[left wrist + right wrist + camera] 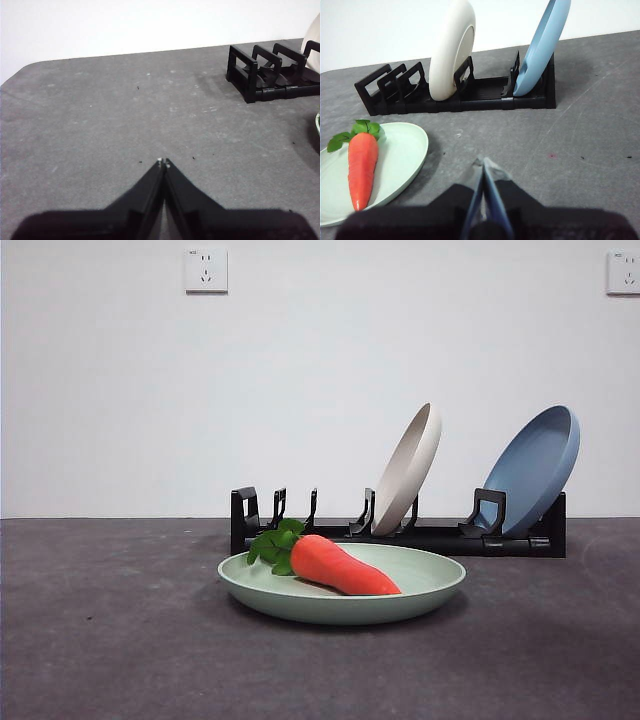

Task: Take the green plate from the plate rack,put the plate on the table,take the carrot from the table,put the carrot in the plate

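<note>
both grippers on my feeds are empty: the left gripper [163,161] has its two black jaws pressed together at the tips, hanging over bare table [100,125] with nothing between or under them, and the right gripper [483,162] likewise has its jaws closed tip to tip, grasping nothing, poised over the dark grey surface just beside the green plate [405,150]. from my left wrist camera i see one end of the plate rack [265,75] off to the side, well apart from that gripper, with a sliver of the cream-white plate [314,30] at the frame edge. from the right wrist camera the carrot [362,165] lies inside the green plate, its leaves [357,131] pointing toward the rack and its tapered tip pointing away from it. in the front view neither arm appears; the green plate sits flat on the table in front of the rack, and the carrot rests in it, leaves over the rim on the side of the empty prongs. behind it the black rack stands upright with its empty slots at one end, the cream-white plate leaning in a middle slot and the blue plate [535,470] leaning in the slot at the far end. two wall sockets [206,270] show on the white wall behind.
</note>
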